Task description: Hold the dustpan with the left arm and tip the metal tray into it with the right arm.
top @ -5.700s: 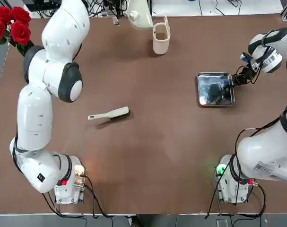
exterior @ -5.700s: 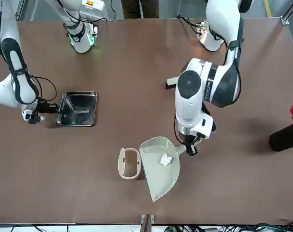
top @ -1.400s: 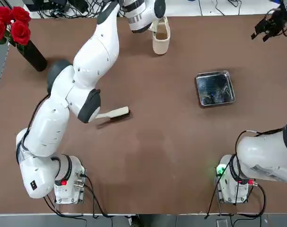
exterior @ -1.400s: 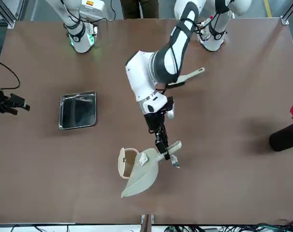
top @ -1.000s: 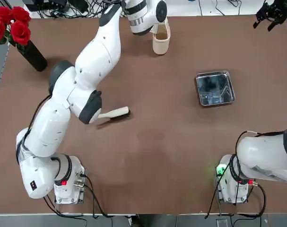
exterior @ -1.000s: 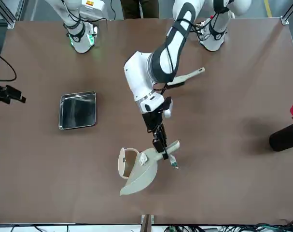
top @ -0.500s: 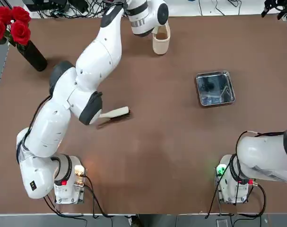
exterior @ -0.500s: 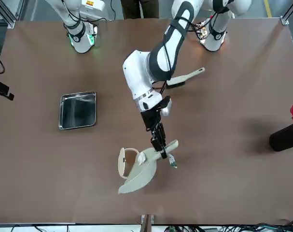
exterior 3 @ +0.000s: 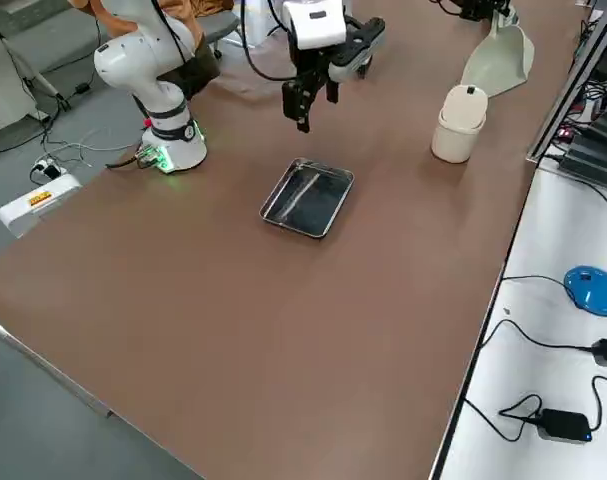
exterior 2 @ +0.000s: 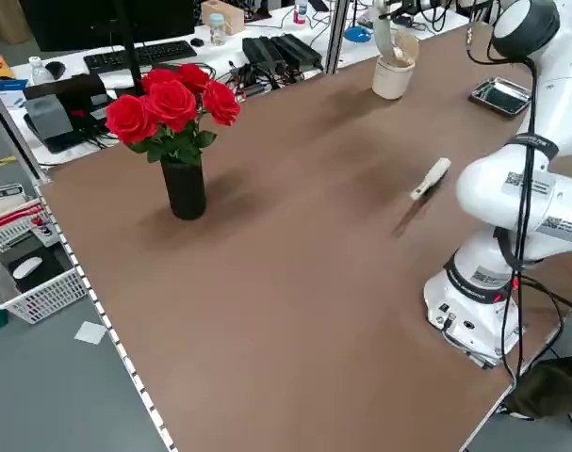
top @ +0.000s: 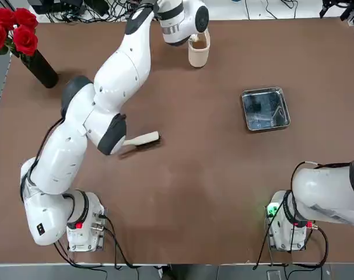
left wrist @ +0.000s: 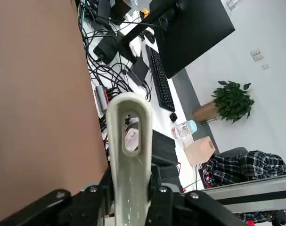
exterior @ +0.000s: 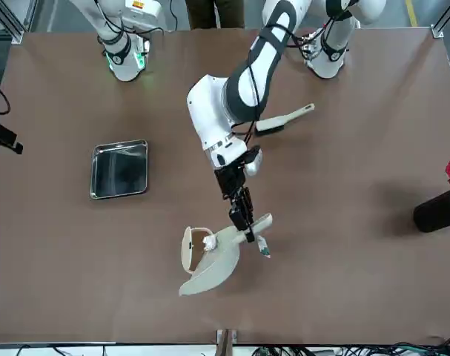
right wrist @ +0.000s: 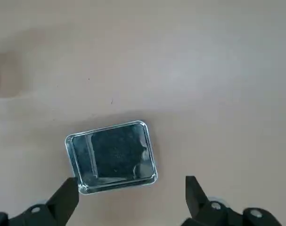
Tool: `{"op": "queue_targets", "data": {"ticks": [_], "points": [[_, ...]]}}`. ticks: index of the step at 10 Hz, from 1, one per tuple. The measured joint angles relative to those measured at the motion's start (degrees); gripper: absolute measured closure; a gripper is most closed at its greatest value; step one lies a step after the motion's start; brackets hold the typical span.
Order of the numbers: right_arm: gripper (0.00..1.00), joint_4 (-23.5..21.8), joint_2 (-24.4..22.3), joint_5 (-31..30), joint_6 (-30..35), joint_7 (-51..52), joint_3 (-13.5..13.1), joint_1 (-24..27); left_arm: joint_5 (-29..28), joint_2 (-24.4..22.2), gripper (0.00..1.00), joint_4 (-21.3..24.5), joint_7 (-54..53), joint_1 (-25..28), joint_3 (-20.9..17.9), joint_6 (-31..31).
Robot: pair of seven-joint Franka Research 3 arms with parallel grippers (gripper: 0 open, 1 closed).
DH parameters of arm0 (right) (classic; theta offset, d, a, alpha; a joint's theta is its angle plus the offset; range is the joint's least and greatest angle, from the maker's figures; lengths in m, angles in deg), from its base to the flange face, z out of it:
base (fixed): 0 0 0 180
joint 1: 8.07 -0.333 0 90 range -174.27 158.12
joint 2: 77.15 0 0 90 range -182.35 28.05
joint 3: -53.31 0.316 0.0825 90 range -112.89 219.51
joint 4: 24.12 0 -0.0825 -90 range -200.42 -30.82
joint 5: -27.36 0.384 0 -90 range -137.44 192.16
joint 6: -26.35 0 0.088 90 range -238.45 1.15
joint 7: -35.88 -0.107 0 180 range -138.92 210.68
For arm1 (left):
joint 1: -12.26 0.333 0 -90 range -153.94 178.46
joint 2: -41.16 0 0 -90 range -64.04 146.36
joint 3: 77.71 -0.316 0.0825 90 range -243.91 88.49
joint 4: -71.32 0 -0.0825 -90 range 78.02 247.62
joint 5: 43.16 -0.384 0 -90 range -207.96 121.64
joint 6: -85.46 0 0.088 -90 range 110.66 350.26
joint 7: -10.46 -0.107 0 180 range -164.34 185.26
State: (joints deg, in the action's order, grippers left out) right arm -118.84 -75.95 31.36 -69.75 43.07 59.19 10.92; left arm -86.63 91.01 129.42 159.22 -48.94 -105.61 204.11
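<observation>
Clamped on the short handle of the cream-beige plastic dustpan (exterior: pixel 210 268), the left gripper (exterior: pixel 243 222) holds the scoop tilted, mouth down, over the cream cup-shaped bin (exterior: pixel 194 248) at the far edge of the brown table (top: pixel 182 192). In the left wrist view the handle (left wrist: pixel 129 155) rises straight out from between the two fingers, pinched on both sides. A small white crumpled scrap (exterior: pixel 207 241) sits where the dustpan's mouth meets the bin's rim; whether it rests on the scoop or already inside the bin is hard to judge from the front view.

Well to the right, the right gripper (exterior 3: pixel 301 102) hangs high in the air with its jaws wide apart and nothing between them. It is raised above the table and clear of the shiny square metal tray (top: pixel 265 109), which lies flat on the right half of the table, apart from both arms. The right wrist view looks straight down on the tray (right wrist: pixel 111 157).

A slim cream brush with a dark head (top: pixel 135 140) lies on the left-centre of the table, near the left arm's elbow. A black vase of red roses (top: pixel 25 44) stands at the far left corner.
</observation>
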Motion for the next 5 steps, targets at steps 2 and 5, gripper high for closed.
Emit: {"op": "queue_targets", "data": {"ticks": [2, 5], "points": [[0.0, 0.15, 0.0, -0.15, 0.0, -0.05, -0.07, 0.12, -0.29, 0.0, 0.67, -0.01, -0.01, -0.02, -0.01, 0.0], [0.0, 0.68, -0.01, -0.32, 0.01, -0.1, -0.04, 0.13, -0.3, -0.25, 0.67, -0.41, -0.01, -0.03, -0.1, 0.0]]}}
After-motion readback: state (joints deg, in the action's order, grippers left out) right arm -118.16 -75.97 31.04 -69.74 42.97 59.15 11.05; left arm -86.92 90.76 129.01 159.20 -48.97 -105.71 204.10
